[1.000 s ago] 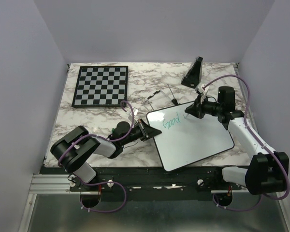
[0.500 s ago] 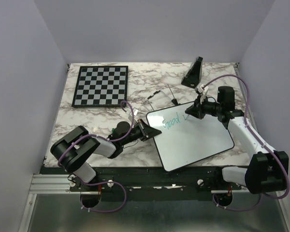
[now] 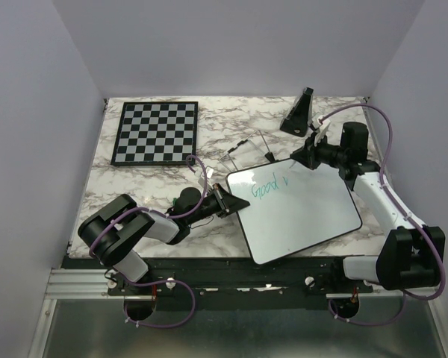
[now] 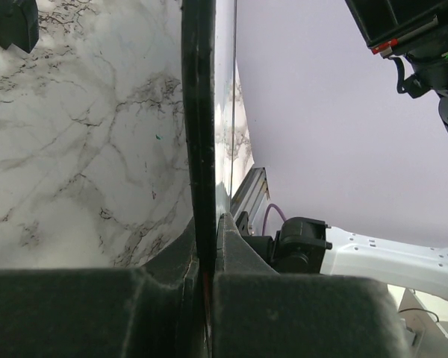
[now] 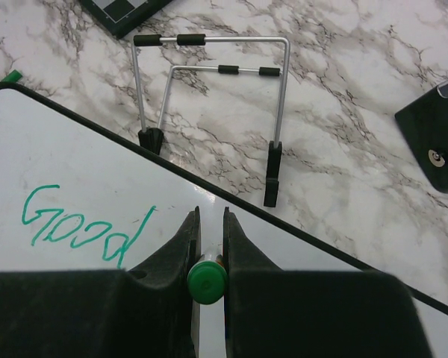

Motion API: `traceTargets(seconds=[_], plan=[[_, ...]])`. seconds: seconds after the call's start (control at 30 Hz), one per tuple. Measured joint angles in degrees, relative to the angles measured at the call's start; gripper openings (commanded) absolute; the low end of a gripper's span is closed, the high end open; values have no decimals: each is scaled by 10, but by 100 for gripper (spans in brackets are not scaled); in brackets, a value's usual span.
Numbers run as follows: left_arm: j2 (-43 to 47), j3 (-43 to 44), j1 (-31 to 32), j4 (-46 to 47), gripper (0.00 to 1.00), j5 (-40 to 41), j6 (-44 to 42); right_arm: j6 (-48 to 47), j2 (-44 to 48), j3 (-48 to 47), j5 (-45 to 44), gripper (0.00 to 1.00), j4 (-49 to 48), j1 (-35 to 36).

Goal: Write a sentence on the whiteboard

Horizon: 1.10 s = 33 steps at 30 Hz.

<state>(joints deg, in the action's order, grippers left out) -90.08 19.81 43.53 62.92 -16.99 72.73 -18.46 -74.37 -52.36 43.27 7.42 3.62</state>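
Marble table (image 3: 231, 123) with whiteboard (image 3: 299, 216) raised and tilted at near right, sentence (image 3: 263, 189) reading "Good" plus one stroke by its far-left corner. Left gripper (image 3: 228, 201) clamped on board's left rim, arm low and stretched rightward. Right gripper (image 5: 207, 224) clenched on green marker (image 5: 207, 282), over board's far edge, arm reaching forward.
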Motion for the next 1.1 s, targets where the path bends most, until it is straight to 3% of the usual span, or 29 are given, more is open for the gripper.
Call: traceTargets(seconds=[0.43, 0.83, 1.1], plan=[[0, 0, 0, 1, 0, 0, 0, 17, -32, 0, -1, 0, -14, 0], [0, 0, 0, 2, 0, 0, -1, 8, 24, 34, 4, 1, -3, 0], [0, 0, 0, 2, 0, 0, -1, 8, 13, 36, 14, 1, 0, 0]])
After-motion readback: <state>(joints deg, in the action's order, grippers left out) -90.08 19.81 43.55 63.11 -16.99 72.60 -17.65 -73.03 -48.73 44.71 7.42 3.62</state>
